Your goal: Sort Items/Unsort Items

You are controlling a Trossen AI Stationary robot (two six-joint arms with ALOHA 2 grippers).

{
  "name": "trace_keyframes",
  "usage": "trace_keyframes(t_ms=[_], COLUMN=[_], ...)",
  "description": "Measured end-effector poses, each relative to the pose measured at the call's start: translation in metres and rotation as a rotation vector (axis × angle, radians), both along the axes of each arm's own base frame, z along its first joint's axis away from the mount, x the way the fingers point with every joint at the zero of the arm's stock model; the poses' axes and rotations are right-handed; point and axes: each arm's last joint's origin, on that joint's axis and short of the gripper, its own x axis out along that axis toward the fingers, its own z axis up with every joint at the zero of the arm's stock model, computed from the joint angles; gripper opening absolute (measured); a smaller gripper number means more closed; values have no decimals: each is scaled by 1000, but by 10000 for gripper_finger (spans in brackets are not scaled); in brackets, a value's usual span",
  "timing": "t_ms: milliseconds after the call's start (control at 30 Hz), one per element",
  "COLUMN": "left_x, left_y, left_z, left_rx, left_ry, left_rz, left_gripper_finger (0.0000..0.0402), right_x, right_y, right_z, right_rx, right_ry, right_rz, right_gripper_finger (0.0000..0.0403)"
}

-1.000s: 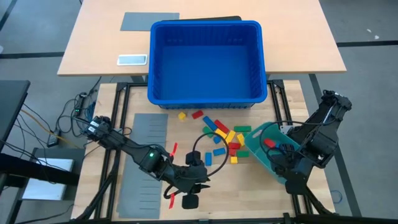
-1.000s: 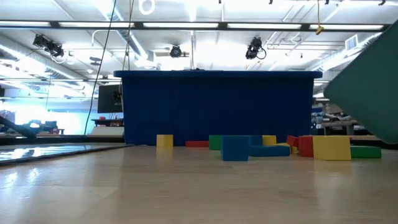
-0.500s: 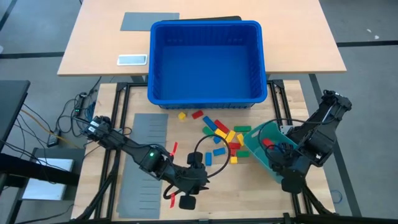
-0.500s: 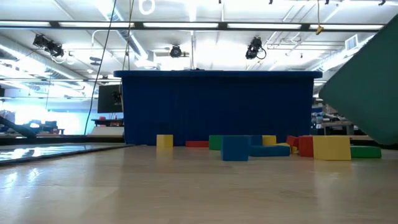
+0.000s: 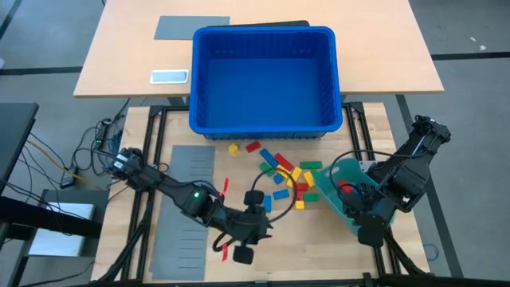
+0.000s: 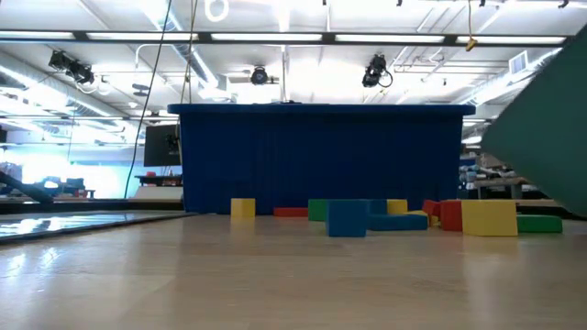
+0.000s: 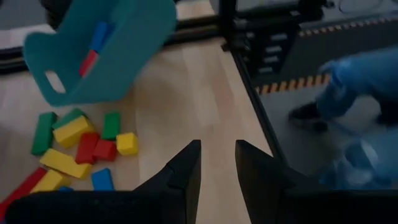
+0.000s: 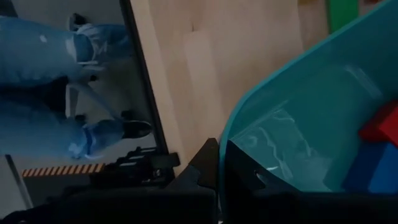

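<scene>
Several red, yellow, green and blue blocks (image 5: 285, 175) lie flat on the wooden table in front of the blue bin (image 5: 267, 80); in the low view they show as a row of blocks (image 6: 404, 216). My right gripper (image 5: 358, 211) is shut on the teal tray (image 5: 339, 190), which is lifted and tipped toward the blocks, with a red block and a blue block (image 7: 93, 50) still inside. My left gripper (image 7: 217, 163) stands open above bare table near the front edge, left of the tray, holding nothing; the high view shows my left gripper (image 5: 259, 229) near the front edge. My right gripper pinches the tray's rim (image 8: 225, 140) between its two fingers, one on the inner side of the wall and one on the outer. The fingers slant steeply down onto it. The tray hangs clear of the table, tilted, its open side toward the block pile.
A grey slotted sheet (image 5: 187, 207) lies flat at the table's left. The blue bin stands at the far edge. A person's legs in jeans (image 8: 50, 68) stand beyond the table's edge. Bare wood lies between the blocks and the front edge.
My left gripper has rolled a little about its own pointing line, staying in place and open. My right gripper has rolled slightly with the tray, which stays lifted and tilted.
</scene>
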Motion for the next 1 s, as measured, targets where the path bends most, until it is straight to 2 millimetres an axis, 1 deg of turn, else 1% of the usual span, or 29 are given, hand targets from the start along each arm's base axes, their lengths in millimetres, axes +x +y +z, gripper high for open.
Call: trace_keyframes(t_ms=[133, 333, 467, 533, 667, 867, 1000], left_x=[10, 26, 37, 44, 61, 84, 94], left_y=[2, -4, -12, -17, -29, -47, -57], left_z=[7, 18, 20, 17, 1, -39, -64], left_rx=[-20, -53, -112, -151, -205, -283, -336], left_ry=[-108, -315, -438, -490, -569, -609, -606], left_rz=[-4, -52, -116, -154, -200, -203, -198], left_gripper_finger=[106, 106, 106, 106, 102, 89, 83], right_x=[1, 8, 18, 24, 36, 49, 53], right_y=[-1, -2, 6, 13, 26, 40, 42], right_z=[0, -1, -8, -13, -23, -39, -42], right_rx=[-35, -98, -122, -127, -144, -169, -185], right_ry=[-40, -130, -175, -183, -194, -181, -196], right_rz=[21, 35, 64, 88, 131, 173, 159], right_gripper_finger=[4, 4, 4, 4, 4, 4, 4])
